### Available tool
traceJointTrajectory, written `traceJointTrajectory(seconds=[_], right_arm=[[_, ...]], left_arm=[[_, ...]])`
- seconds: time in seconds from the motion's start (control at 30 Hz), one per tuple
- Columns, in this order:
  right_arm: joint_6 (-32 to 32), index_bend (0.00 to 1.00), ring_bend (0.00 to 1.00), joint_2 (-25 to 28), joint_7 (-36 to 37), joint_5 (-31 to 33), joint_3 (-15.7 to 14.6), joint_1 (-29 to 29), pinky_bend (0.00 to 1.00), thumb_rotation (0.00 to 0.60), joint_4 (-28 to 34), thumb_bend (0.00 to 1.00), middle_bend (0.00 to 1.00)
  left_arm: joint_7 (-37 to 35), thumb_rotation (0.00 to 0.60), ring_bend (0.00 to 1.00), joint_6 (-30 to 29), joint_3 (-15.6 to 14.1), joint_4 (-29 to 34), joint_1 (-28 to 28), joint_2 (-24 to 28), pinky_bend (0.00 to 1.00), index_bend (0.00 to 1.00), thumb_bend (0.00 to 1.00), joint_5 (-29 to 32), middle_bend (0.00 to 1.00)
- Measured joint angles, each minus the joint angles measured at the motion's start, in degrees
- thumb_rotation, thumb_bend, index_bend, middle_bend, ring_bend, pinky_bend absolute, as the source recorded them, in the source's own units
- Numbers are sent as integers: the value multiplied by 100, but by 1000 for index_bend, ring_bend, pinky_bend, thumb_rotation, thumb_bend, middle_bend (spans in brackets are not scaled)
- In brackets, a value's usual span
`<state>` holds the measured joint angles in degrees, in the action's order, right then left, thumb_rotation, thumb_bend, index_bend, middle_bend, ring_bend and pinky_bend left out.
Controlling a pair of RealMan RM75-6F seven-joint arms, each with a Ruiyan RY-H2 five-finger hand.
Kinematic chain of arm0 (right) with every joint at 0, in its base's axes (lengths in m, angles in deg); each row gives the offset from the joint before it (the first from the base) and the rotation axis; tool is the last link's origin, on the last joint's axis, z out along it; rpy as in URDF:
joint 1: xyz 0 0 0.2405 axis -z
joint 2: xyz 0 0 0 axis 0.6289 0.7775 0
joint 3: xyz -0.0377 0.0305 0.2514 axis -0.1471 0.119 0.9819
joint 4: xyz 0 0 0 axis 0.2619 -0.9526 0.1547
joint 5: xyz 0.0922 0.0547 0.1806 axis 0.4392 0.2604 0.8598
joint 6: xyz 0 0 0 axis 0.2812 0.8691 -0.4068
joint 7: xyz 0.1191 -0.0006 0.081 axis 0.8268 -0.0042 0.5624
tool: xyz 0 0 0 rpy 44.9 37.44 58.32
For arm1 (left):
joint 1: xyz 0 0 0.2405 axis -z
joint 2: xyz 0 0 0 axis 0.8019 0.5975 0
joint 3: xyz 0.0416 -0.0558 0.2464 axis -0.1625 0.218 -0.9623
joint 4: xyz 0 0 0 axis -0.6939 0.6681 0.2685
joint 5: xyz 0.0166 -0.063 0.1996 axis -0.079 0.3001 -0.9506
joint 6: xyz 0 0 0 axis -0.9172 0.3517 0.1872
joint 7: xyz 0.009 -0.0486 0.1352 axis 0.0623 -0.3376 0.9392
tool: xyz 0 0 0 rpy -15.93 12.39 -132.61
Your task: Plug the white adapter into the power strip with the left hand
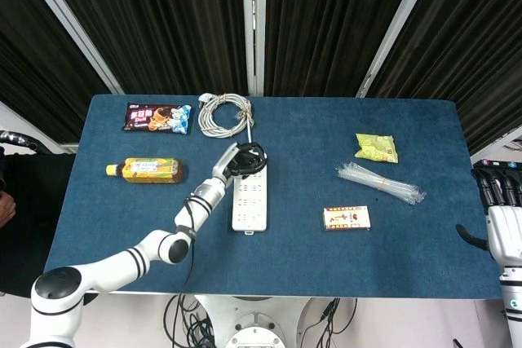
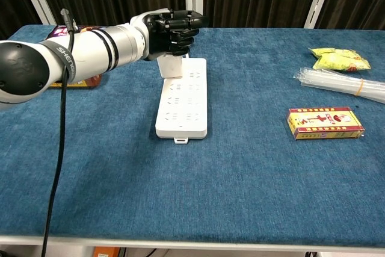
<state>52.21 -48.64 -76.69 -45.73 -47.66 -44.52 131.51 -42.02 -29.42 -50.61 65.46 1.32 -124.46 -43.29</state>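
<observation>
The white power strip lies lengthwise at the table's middle. The white adapter stands upright on the strip's far end. My left hand is black, with its fingers curled into a fist. It hovers right over the adapter's top and hides that top in the chest view. Whether it touches the adapter I cannot tell. In the head view the hand covers the adapter. My right hand stays off the table's right edge, fingers apart and holding nothing.
A coiled white cable lies just behind the strip. A tea bottle and a snack packet are at the left. A red box, a clear bag of sticks and a yellow-green packet lie at the right.
</observation>
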Motion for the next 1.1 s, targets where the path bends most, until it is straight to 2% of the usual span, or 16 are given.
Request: traceJointTrajectory(seconds=[0.7,0.9,1.0,1.1], right_arm=[[21,0,0,2,41,6,-9,29,0,600,-21,65,98],[80,0,0,19,36,-2,-9,61,0,600,-3,66,98],[98,0,0,23,52,-14,-10,71,0,600,-1,66,98],[95,0,0,27,78,-32,-19,74,0,600,-10,66,98]], left_arm=[[-234,600,846,72,-144,-40,33,-72,872,825,580,-174,869],[-317,600,834,-127,4,82,35,37,864,815,579,-234,852],[-323,600,802,-320,90,287,12,223,851,788,577,-319,817],[-274,600,732,-530,118,547,-51,483,806,688,569,-464,743]])
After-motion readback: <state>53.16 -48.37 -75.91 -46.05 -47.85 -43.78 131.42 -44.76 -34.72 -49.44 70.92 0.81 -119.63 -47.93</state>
